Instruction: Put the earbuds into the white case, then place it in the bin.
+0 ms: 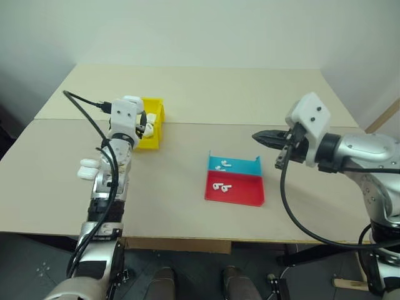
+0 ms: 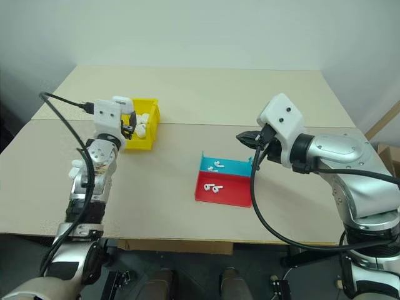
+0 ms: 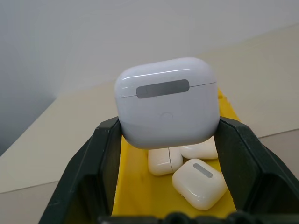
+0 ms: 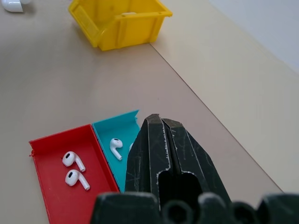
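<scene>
My left gripper (image 1: pixel 142 122) is shut on a closed white case (image 3: pixel 167 102) and holds it over the yellow bin (image 1: pixel 154 139), at the far left of the table. Below it, more white cases (image 3: pixel 200 183) lie inside the bin. Two earbuds (image 1: pixel 220 186) lie in the red half of a small tray, and other earbuds (image 1: pixel 222 165) lie in its blue half. My right gripper (image 1: pixel 259 137) is shut and empty. It hovers above the table just right of the tray, pointing left.
The red-and-blue tray (image 1: pixel 250 195) sits mid-table near the front edge. A few spare white cases (image 1: pixel 87 169) lie on the table beside my left forearm. Black cables hang along both arms. A seam (image 1: pixel 206 124) crosses the tabletop behind the tray.
</scene>
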Available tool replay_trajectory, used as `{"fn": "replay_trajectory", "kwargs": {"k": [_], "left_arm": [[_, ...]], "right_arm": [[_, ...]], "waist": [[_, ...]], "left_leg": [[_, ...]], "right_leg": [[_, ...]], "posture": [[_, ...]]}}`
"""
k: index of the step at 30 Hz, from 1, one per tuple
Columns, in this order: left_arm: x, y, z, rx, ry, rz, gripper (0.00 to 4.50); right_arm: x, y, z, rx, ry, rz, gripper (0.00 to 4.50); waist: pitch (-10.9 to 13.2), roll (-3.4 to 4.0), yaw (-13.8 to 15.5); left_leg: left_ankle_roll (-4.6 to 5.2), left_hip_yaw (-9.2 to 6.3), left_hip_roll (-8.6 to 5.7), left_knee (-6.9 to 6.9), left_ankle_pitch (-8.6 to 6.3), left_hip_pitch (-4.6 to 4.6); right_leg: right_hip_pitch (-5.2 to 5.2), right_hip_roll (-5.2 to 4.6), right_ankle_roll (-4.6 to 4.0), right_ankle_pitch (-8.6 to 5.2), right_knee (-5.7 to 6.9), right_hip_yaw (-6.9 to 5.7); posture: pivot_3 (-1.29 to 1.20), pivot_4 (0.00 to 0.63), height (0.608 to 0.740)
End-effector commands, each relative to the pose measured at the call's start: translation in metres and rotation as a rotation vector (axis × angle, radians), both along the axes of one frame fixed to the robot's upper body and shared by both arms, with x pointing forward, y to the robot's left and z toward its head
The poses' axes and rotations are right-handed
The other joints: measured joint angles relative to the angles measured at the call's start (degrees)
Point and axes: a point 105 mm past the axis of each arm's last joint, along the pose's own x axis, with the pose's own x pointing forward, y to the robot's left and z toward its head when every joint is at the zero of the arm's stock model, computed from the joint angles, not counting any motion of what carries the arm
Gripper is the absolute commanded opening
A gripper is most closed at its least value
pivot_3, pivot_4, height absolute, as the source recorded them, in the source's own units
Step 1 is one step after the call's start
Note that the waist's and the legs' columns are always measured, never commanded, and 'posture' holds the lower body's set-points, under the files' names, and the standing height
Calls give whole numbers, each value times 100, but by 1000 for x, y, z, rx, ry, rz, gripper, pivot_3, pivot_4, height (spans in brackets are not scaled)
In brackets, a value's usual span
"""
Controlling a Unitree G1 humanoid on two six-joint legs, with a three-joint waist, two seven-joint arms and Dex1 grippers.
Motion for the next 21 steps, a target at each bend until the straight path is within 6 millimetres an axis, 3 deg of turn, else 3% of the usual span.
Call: {"fn": "replay_trajectory", "kwargs": {"k": [1,7,12,13,17,21], "left_arm": [[11,-4,5,-24,24,-2,2720],[23,-5,-11,-44,147,-55,2720],[23,-1,-11,-57,150,-47,4360],[23,-1,-10,-28,144,-42,4456],[20,-6,-2,-43,119,-83,4456],[5,-19,20,-75,43,-219,4456]], "right_arm": [[-6,2,3,-30,-23,-1,19],[-9,3,-1,-40,-12,-7,19],[-9,0,-4,-49,-8,-30,0],[-9,0,-4,-49,-8,-32,0],[-9,0,-4,-51,-10,-29,0],[-10,-3,-2,-67,-18,-19,0]], "waist": [[0,0,12],[0,0,-3],[0,0,12],[0,0,16],[0,-1,18],[0,0,16]], "left_leg": [[0,0,0,0,0,-1],[0,0,-1,-1,0,-3],[0,-1,-1,-1,0,-3],[0,-1,-1,-1,0,-3],[-1,-1,-1,-1,1,-2],[-1,-1,0,-1,1,-6]], "right_leg": [[0,0,0,0,0,0],[-1,0,1,0,-3,-2],[-1,-1,1,0,-2,-3],[0,-1,1,0,-2,-3],[0,-1,1,0,0,-3],[-2,-1,1,0,-3,-3]], "posture": [[0,150,740],[0,150,740],[0,150,740],[0,150,740],[0,150,740],[0,150,740]]}}
